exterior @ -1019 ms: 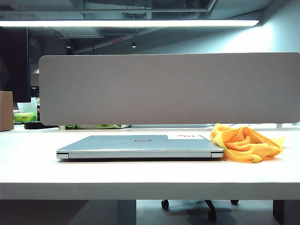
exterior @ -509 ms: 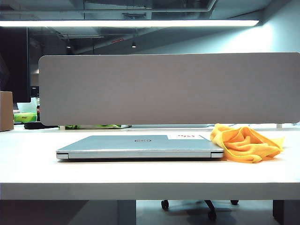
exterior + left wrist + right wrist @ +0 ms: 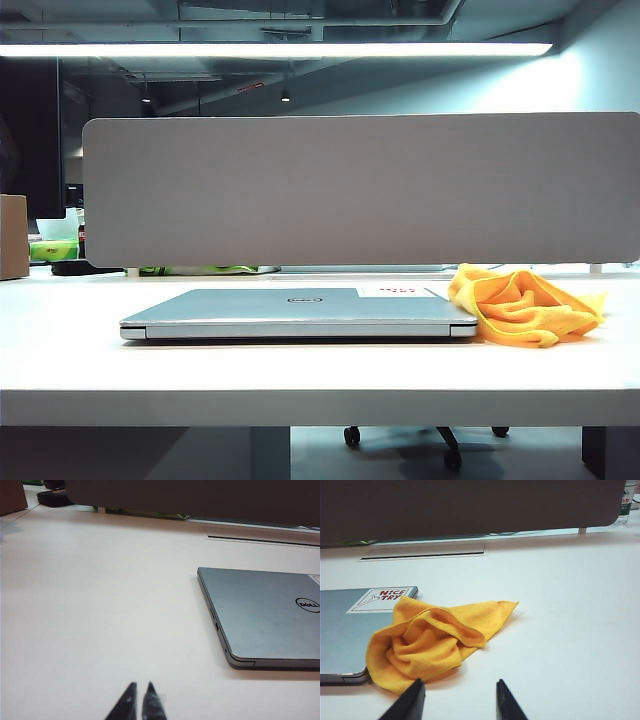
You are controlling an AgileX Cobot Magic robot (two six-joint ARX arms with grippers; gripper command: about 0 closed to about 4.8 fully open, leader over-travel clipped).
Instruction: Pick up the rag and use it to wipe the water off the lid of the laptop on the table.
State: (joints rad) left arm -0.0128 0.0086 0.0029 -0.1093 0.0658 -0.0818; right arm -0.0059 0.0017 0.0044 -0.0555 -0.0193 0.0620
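Observation:
The orange-yellow rag [image 3: 525, 305] [image 3: 432, 637] lies crumpled on the white table [image 3: 320, 375], draped over the right corner of the closed silver-grey laptop [image 3: 295, 312] [image 3: 262, 615]. The lid [image 3: 350, 625] shows a dark oval logo [image 3: 307, 604] and a white sticker with red print [image 3: 382, 599]. My right gripper [image 3: 460, 684] stands open just short of the rag, nothing between its fingers. My left gripper [image 3: 141, 686] is shut over bare table, short of the laptop's left corner. Neither gripper appears in the exterior view.
A grey rounded-corner divider panel [image 3: 360, 190] stands behind the laptop. A brown box [image 3: 13, 237] sits at the far left. A dark object [image 3: 55, 497] lies at the back left, a bottle [image 3: 626, 500] at the back right. A cable slot [image 3: 422, 556] runs behind the laptop.

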